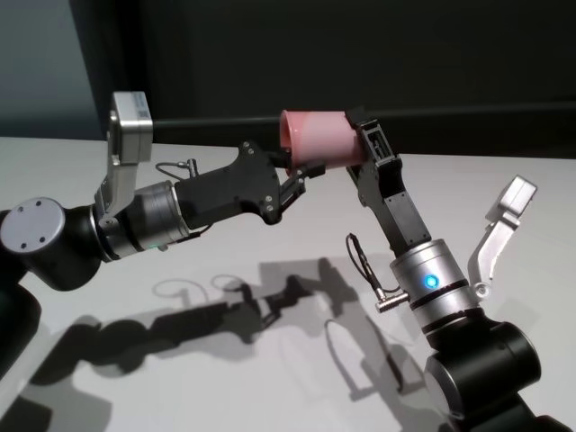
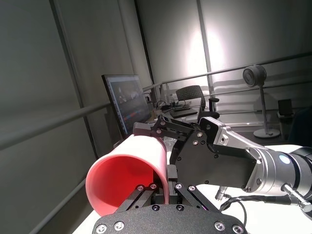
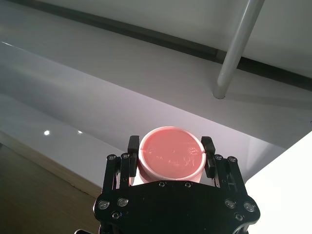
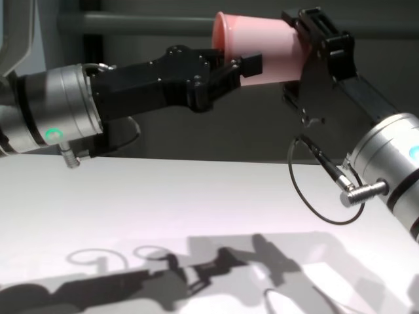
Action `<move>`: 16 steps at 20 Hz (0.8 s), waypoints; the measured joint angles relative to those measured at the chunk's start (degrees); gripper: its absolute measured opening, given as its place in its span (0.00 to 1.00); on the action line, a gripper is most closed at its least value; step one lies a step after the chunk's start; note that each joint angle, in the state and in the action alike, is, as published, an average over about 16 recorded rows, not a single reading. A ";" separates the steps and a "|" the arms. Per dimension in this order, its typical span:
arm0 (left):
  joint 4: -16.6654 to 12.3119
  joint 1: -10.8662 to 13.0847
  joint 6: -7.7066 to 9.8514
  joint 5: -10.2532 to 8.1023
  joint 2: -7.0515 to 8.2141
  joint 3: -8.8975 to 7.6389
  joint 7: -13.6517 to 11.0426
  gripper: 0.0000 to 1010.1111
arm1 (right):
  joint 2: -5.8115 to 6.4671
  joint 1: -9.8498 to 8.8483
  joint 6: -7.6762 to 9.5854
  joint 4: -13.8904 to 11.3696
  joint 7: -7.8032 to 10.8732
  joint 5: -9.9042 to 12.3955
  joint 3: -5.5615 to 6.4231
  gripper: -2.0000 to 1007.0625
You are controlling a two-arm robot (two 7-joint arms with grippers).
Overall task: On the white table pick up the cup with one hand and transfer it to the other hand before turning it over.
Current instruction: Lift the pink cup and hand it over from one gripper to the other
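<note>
The cup [image 1: 317, 138] is held in the air well above the white worktop [image 1: 270, 360], lying on its side with its open mouth turned to the left and its flat base to the right. Both grippers have hold of it.

The left gripper [image 1: 301, 174], on the wrist with the green light, reaches in from the left. Its jaws are closed on the cup's wall at the rim: in the left wrist view one finger lies inside the mouth and the other outside, with the pink wall [image 2: 127, 171] pinched between them.

The right gripper [image 1: 364, 148], on the wrist with the blue light, comes up from the near right and slants toward the far left. Its jaws are closed around the cup near the base end. In the right wrist view the round base [image 3: 171, 155] faces the camera, with one black fingertip [image 3: 132, 145] pressed against each side of the cup. A thin black cable [image 4: 314, 190] loops down from this wrist.

In the chest view the cup [image 4: 262, 49] sits between the two grippers, the left gripper [image 4: 245, 65] touching its rim end and the right gripper [image 4: 314, 39] gripping its narrower end. Shadows of both arms fall on the worktop below.
</note>
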 joint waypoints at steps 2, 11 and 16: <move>0.00 0.00 0.00 0.00 0.00 0.00 0.00 0.09 | 0.00 0.00 0.00 0.00 0.00 0.00 0.00 0.73; 0.00 0.00 0.00 0.01 0.00 0.00 0.01 0.30 | -0.01 0.00 0.01 -0.02 0.02 -0.01 -0.01 0.73; 0.00 0.00 0.00 0.01 0.00 0.00 0.01 0.47 | -0.01 0.00 0.01 -0.02 0.02 -0.01 -0.01 0.73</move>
